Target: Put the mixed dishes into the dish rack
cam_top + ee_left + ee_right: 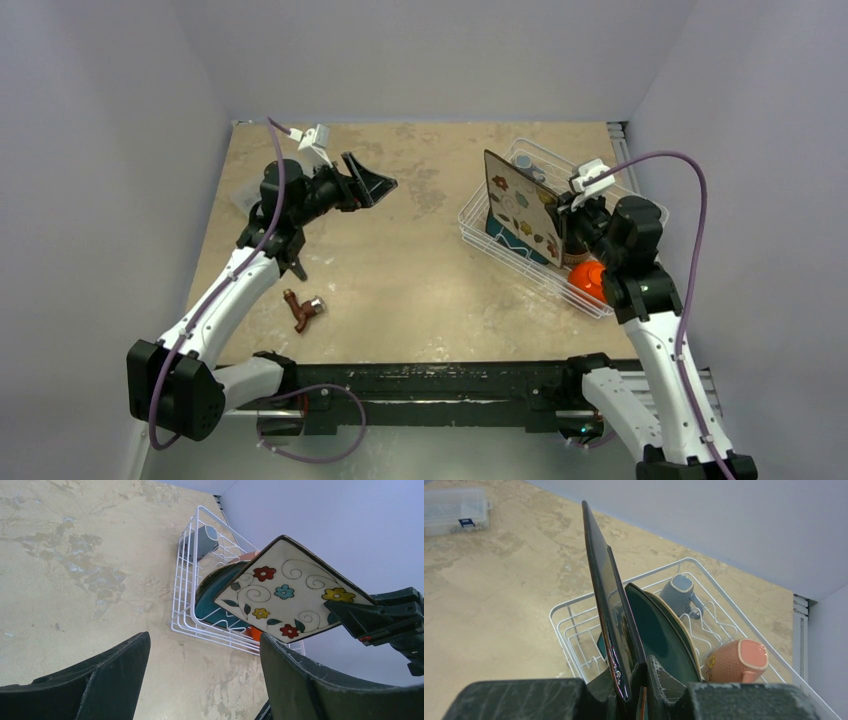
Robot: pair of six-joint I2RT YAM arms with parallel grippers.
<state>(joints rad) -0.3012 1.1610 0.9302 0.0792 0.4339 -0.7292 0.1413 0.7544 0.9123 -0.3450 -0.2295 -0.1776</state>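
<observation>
Right now the square flower-patterned plate [522,208] is standing upright on edge over the dish rack [182,590], at right-centre of the top view. Can't tell whether its lower edge is seating in the tines. The right gripper [633,675] is clamping the plate's rim, with the jaws pinching it from both faces. The round teal plate [659,635] is leaning in the rack just beside the square one, on its right in the right wrist view. The pale blue mug [679,592] is lying at the rack's far end and the pink mug [736,662] is lying nearer, lower right. The orange bowl [588,278] is sitting in the rack's near corner by the right arm. The left gripper [378,183] is hovering well apart at upper left-centre, jaws spread wide, gripping nothing. A small tool [303,309] is lying on the table [420,290] lower left, and a clear plastic box [454,507] is sitting far left.
</observation>
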